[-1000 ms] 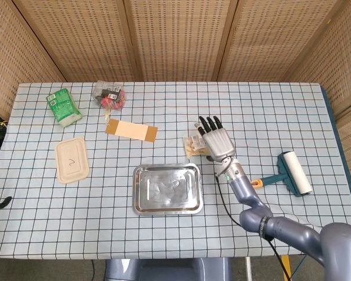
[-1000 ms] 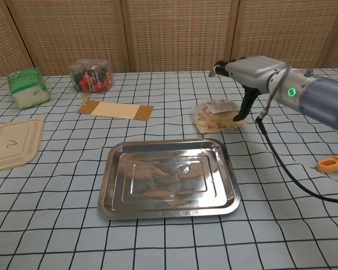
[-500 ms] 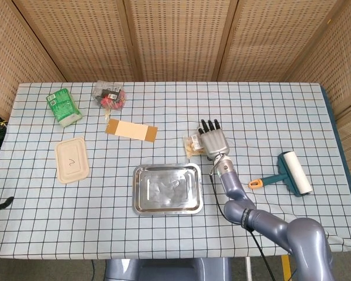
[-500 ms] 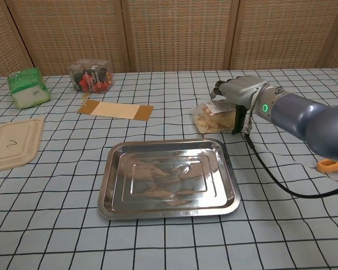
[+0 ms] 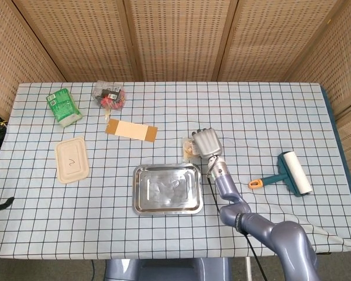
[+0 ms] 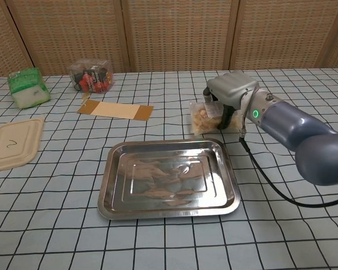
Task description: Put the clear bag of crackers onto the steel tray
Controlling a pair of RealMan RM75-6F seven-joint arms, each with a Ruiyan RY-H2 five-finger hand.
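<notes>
The clear bag of crackers (image 5: 189, 146) (image 6: 201, 117) lies on the checked cloth just beyond the far right corner of the steel tray (image 5: 167, 188) (image 6: 169, 177). My right hand (image 5: 205, 141) (image 6: 227, 93) sits on the bag's right side with its fingers curled down around it, gripping it. The bag looks scrunched and tipped toward the tray. Nothing lies in the tray. My left hand shows at the left edge of the head view.
A teal lint roller (image 5: 292, 172) lies to the right of my right arm. A brown card (image 5: 131, 130) (image 6: 115, 109), a beige lid (image 5: 72, 159) (image 6: 11, 143), a green packet (image 5: 63, 106) (image 6: 27, 87) and a bag of red snacks (image 5: 110, 95) (image 6: 91, 76) lie at the left and back.
My right hand has come down from above the bag and shifted left onto it. Its fingers, spread a second ago, have curled in around the bag, which has bunched up.
</notes>
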